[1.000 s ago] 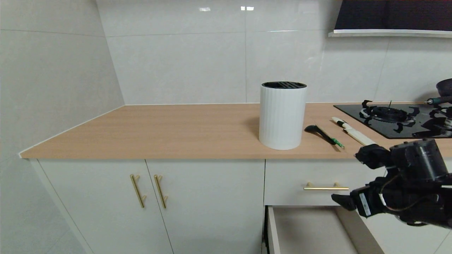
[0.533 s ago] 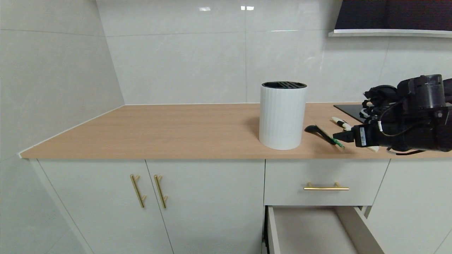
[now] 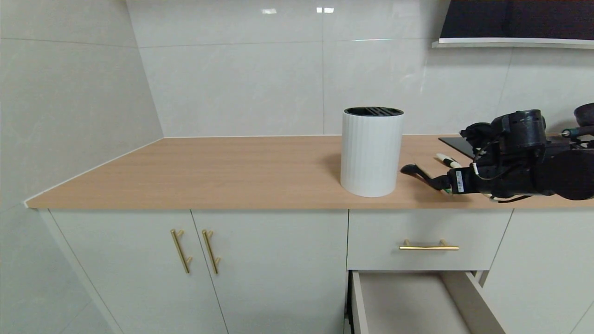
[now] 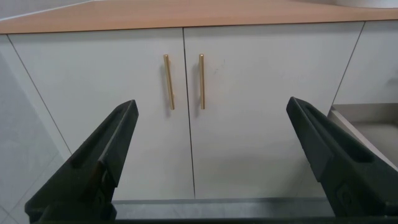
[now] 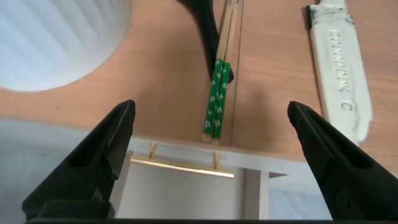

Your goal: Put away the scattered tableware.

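On the wooden counter (image 3: 232, 171) lie a black spoon (image 3: 412, 170), a pair of chopsticks with green ends (image 5: 219, 87) and a white knife (image 3: 446, 161), all just right of a white ribbed utensil holder (image 3: 371, 153). My right gripper (image 3: 449, 157) hovers open over the counter's front edge, with the chopsticks' green ends between its spread fingers (image 5: 115, 149). The spoon (image 5: 205, 25) touches the chopsticks, and the knife (image 5: 339, 68) lies apart beside them. My left gripper (image 4: 211, 162) hangs open and holds nothing, low in front of the cabinet doors (image 4: 186, 124).
A drawer (image 3: 408, 301) stands pulled out under the counter, below a closed drawer with a gold handle (image 3: 428, 247). A black gas hob (image 3: 457, 144) and a dark pot (image 3: 584, 113) sit at the far right. The holder's slotted top (image 3: 372, 111) is black.
My right arm has risen from in front of the open drawer to counter height, then settled lower and closer over the chopsticks. The tableware has not moved.
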You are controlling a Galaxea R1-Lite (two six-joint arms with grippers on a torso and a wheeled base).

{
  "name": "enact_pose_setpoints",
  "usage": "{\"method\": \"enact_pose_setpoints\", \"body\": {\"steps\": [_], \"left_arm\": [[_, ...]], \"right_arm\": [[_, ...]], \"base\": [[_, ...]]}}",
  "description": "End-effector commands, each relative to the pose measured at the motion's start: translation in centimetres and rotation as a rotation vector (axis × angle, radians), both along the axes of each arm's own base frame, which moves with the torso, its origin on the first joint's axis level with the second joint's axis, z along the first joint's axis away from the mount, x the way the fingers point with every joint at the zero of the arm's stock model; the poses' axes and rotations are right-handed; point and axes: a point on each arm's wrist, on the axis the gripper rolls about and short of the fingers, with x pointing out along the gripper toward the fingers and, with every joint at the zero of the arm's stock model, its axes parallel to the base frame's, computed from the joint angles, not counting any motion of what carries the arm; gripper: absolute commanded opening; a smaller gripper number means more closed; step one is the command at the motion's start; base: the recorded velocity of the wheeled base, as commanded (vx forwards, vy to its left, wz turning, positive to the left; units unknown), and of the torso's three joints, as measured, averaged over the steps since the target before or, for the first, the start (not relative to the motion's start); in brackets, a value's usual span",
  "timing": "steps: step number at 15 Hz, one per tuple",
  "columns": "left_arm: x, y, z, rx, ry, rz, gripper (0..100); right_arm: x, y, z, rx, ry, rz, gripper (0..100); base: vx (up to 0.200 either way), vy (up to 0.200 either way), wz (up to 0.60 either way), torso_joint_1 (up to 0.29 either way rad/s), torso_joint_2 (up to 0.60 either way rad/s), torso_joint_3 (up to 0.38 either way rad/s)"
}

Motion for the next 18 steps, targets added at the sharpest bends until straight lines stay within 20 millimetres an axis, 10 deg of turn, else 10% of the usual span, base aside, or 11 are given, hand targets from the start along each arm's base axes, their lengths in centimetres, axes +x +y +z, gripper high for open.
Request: {"method": "enact_pose_setpoints", "body": {"steps": [1,10,11,18], "left_arm": [[0.0,0.0,0.0,0.000,0.000,0.001,100],[0.0,0.0,0.0,0.000,0.000,0.001,100],[0.0,0.0,0.0,0.000,0.000,-0.001,100],[0.0,0.0,0.0,0.000,0.000,0.001,100]], "right_arm": [[1.0,0.1,-1.1,0.002,0.026,-0.019,100],[2.1,0.5,-2.5,0.008,0.057,-0.023,100],[2.1,0.5,-2.6,0.007,0.061,-0.022,0],[1.7,0.4,-1.6,-0.001,0.034,-0.043,0]], "base": [[0.000,0.000,0.00,0.000,0.00,0.000],[0.000,0.000,0.00,0.000,0.00,0.000],[0.000,0.000,0.00,0.000,0.00,0.000],[0.000,0.000,0.00,0.000,0.00,0.000]]}}
